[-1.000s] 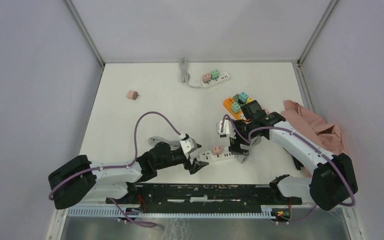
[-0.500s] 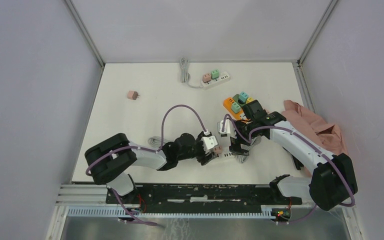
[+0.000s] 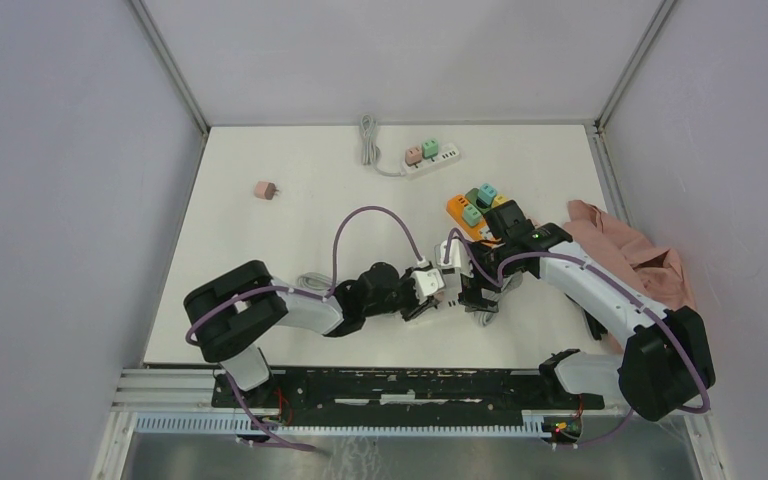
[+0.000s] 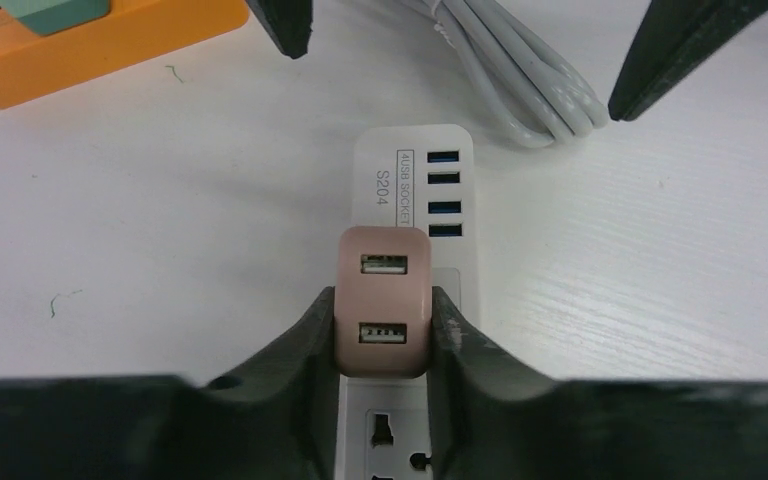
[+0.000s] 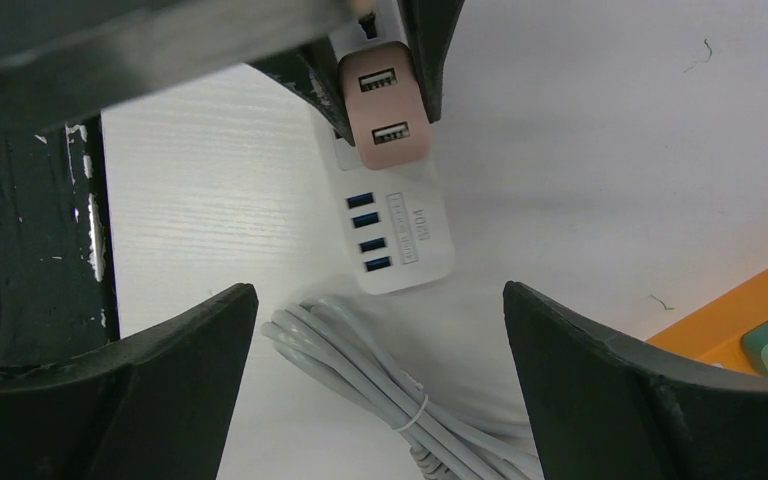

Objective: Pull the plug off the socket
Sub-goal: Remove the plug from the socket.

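A pink plug (image 4: 383, 300) with two USB ports sits in the white socket strip (image 4: 416, 180), which lies on the table near the middle front. My left gripper (image 4: 383, 312) is shut on the pink plug, one finger pressed on each side. In the top view the plug (image 3: 440, 295) is mostly hidden between the left gripper (image 3: 432, 293) and the right arm. My right gripper (image 5: 380, 310) hangs open above the strip's USB end, over the strip (image 5: 400, 240) and the coiled grey cable (image 5: 370, 385). The same plug (image 5: 385, 110) shows from the right wrist.
An orange socket strip (image 3: 470, 215) with teal plugs lies behind the right arm. Another white strip (image 3: 428, 160) with pink and green plugs sits at the back. A loose pink plug (image 3: 266, 189) lies at the left. A pink cloth (image 3: 630, 250) is bunched at the right edge.
My left arm reached right to the white strip and its jaws closed on the pink plug. The right arm held still, open.
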You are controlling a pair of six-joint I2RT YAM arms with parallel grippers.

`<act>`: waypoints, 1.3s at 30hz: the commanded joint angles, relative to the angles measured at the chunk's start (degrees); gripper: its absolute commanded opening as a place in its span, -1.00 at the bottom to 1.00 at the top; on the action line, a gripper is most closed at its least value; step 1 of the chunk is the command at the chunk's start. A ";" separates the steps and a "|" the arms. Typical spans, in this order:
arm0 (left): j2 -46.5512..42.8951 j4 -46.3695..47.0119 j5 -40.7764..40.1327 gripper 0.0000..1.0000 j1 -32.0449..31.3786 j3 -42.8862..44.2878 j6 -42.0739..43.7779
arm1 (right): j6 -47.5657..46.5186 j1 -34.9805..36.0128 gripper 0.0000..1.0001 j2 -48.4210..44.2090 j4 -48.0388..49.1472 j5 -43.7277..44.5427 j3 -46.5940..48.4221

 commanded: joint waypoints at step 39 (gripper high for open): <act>-18.67 25.55 3.08 -0.94 -0.09 -15.26 -10.69 | 1.65 5.30 0.67 0.46 14.78 -14.86 -6.91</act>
